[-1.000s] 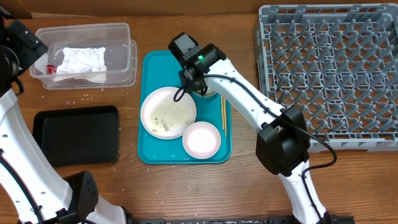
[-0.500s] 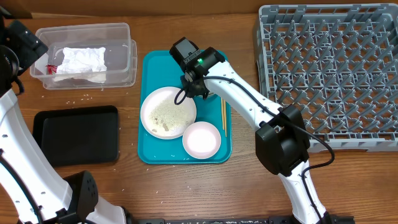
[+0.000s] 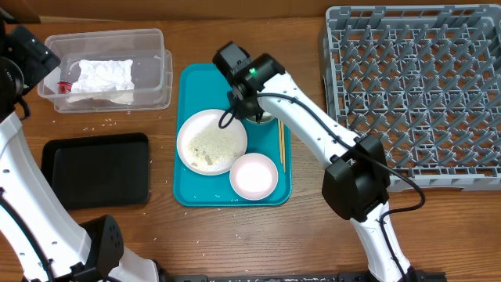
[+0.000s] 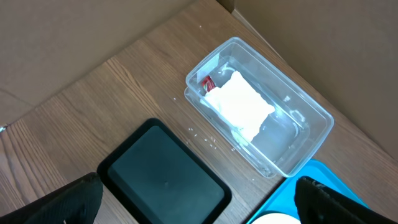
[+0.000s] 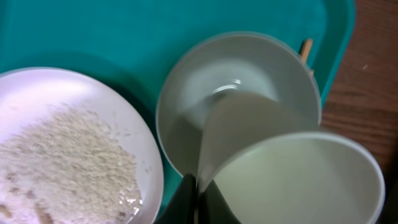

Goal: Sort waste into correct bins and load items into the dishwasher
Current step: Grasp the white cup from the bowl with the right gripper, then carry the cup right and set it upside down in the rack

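We log the left hand (image 4: 202,202) spread wide above the surface (image 4: 93,93). The clear tub (image 3: 153,74) holds the napkin (image 3: 98,76) and red wrapper (image 4: 207,81). Over the teal tray (image 3: 196,86), the right hand (image 5: 194,198) pinches the white cup (image 5: 292,174) by its rim, over the grey bowl (image 5: 242,68).

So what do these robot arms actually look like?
The right arm and left arm are slim white tubes joined by chunky black blocks. A thin black cable runs along the right one, with a green light near its wrist; the left fingers are black.

teal tray (image 3: 196,86), white cup (image 5: 292,180), grey rack (image 3: 415,86)
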Motion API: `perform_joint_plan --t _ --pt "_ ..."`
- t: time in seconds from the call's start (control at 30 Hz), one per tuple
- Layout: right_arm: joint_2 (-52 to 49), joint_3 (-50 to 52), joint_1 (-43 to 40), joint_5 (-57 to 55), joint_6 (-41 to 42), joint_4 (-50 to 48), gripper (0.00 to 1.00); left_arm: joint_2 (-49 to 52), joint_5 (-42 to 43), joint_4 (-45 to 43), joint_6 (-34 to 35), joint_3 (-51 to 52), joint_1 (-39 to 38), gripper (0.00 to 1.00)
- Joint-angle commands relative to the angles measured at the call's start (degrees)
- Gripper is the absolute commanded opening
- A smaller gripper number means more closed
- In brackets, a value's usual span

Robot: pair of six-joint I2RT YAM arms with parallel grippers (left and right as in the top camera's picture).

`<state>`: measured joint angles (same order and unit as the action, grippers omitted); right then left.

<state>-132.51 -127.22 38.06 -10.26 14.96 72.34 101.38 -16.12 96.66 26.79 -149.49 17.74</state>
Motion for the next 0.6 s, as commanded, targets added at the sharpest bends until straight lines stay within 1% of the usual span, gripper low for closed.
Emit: perform_joint_plan --t 0.0,0.13,0.2,0.27,0.4,0.43,0.57 --pt "2.99 -9.77 -1.88 -0.55 0.13 3.13 0.04 -0.13 -0.79 0.0 -0.44 -0.22 0.35 1.0" --pt "5.4 -20.11 -6.78 -0.66 1.53 8.24 0.04 -0.13 -0.79 0.0 -0.44 -0.22 0.35 1.0" --pt "6.58 -25.05 -10.97 0.66 1.84 10.88 0.04 -0.13 -0.79 0.0 -0.44 -0.22 0.35 1.0" --pt "7.45 -28.52 -15.96 4.79 1.81 13.49 0.04 -0.13 -0.79 0.0 -0.44 -0.22 0.35 1.0" --pt "7.91 -31.04 -28.65 22.05 0.63 18.14 0.04 -0.13 -0.79 0.0 -0.44 -0.22 0.35 1.0" --pt "7.72 -30.71 -32.41 28.2 -0.98 19.04 0.04 -0.13 -0.79 0.0 -0.44 -0.22 0.35 1.0" --pt "7.02 -27.78 -42.34 44.92 -7.58 19.54 0.04 -0.13 -0.79 0.0 -0.44 -0.22 0.35 1.0"
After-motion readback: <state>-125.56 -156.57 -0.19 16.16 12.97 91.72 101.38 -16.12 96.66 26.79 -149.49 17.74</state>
